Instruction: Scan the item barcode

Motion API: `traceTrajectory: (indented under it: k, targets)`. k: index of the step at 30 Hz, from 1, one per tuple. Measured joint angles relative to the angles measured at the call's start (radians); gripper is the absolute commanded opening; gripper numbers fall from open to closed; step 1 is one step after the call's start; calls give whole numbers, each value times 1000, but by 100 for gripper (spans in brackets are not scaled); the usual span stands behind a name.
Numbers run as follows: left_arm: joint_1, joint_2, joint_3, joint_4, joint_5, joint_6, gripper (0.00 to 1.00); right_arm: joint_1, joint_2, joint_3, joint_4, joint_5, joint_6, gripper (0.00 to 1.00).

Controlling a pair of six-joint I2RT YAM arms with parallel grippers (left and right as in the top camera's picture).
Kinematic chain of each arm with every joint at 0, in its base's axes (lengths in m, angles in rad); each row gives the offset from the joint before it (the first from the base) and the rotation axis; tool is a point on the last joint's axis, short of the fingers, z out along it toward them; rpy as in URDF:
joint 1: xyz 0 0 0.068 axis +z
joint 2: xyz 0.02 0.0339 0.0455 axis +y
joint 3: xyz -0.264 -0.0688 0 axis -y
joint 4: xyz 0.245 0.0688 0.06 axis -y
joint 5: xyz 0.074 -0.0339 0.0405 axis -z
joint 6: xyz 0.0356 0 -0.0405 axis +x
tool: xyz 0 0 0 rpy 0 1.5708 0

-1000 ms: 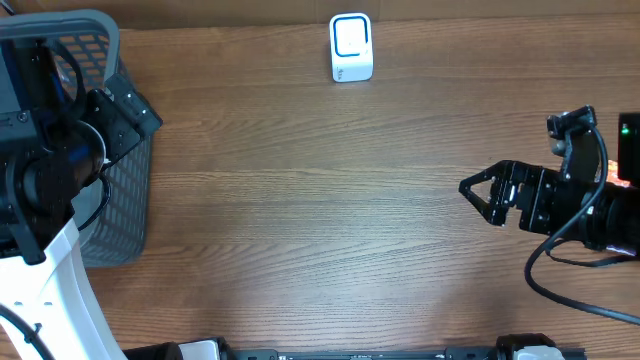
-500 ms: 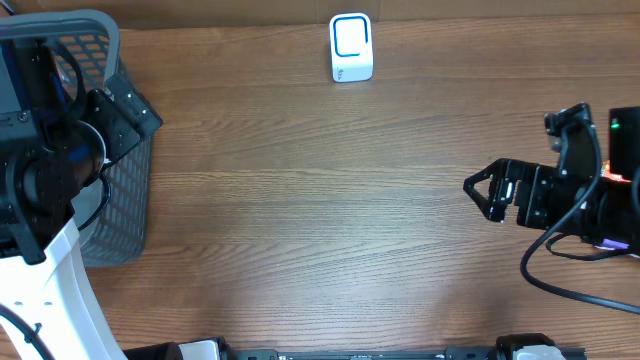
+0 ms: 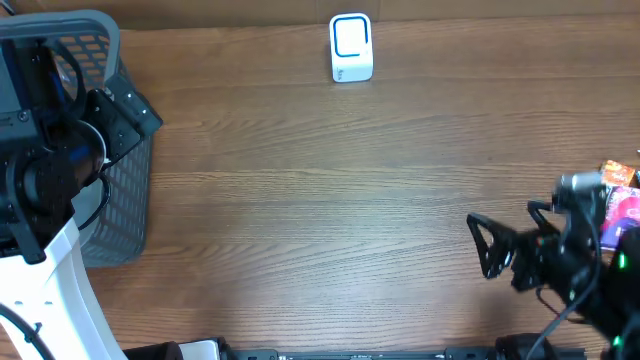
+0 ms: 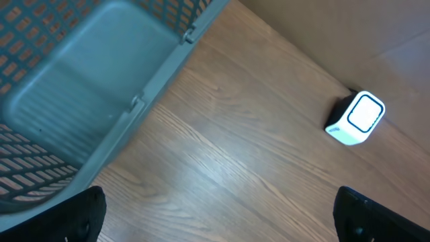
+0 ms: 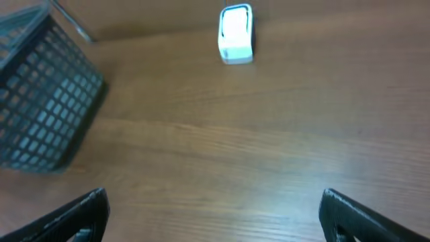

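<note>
A colourful packet (image 3: 622, 203), taken to be the item to be scanned, is seen at the right edge of the table (image 3: 300, 200), about midway along it. It is largely cut off by the frame and the right arm, so its long axis cannot be told. The right gripper (image 3: 477, 247) is held near the front right corner with its fingers spread wide and empty. They point toward the far edge, so the packet lies beside them, toward the far right. A turn to the right is judged to be needed before any grasp. The left gripper (image 4: 218, 198) is also spread wide and empty, and is held over the basket (image 3: 110, 200) at the left edge, well apart from the packet. The right arm is therefore much the nearer. The white scanner (image 3: 351, 47) stands at the middle of the far edge. No writing can be read on packet or scanner.
</note>
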Motion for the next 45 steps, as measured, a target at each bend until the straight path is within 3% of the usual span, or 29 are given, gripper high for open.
traceTrajectory:
  k: [9, 20, 35, 45]
  targets:
    - [0, 0, 0, 0, 0, 0, 100, 0, -255, -407, 345, 4, -21, 100]
    - [0, 0, 0, 0, 0, 0, 100, 0, -438, -742, 717, 4, -22, 100]
    - [0, 1, 0, -1, 0, 0, 100, 0, -598, -1054, 1114, 27, -26, 100]
    - [0, 1, 0, 0, 0, 0, 100, 0, -624, -1144, 1184, 80, -25, 100]
